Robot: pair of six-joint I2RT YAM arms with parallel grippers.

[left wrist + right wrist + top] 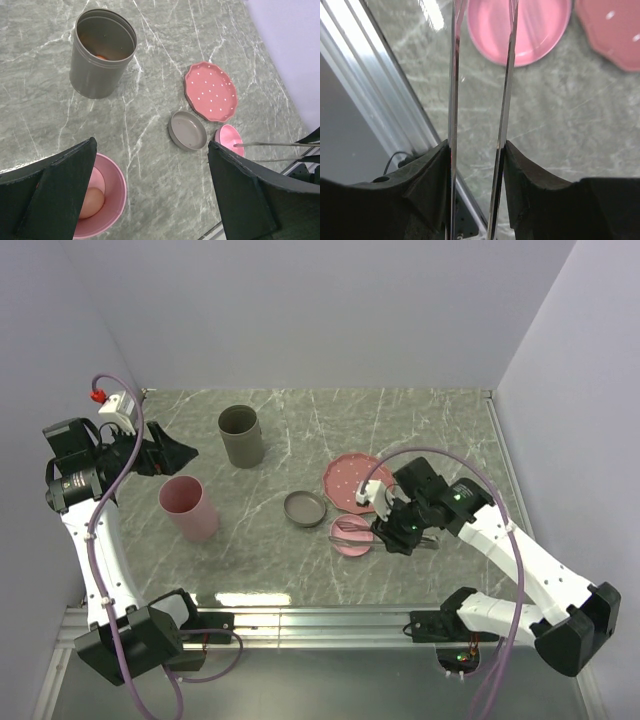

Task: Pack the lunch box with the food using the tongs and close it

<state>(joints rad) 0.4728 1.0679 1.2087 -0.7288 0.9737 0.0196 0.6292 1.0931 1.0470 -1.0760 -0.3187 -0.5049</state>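
My right gripper (385,525) (476,150) is shut on the tongs (454,75), one finger pressed against each thin metal arm. The tongs (352,531) reach left, their tips over the small pink lid (352,537). The lunch box shows as two round tins: a grey one (240,435) and a pink one (188,508). A peach egg-shaped piece (90,202) lies inside the pink tin (107,200). An orange bit (101,57) shows at the bottom of the grey tin (100,55). My left gripper (170,452) (151,144) hangs open and empty, high over the table's left side.
A grey lid (305,508) lies open side up beside the pink lid. A pink dotted plate (350,480) sits behind them, bare of food. The table's metal front rail (320,615) runs close under the right arm. Walls close in the left, back and right.
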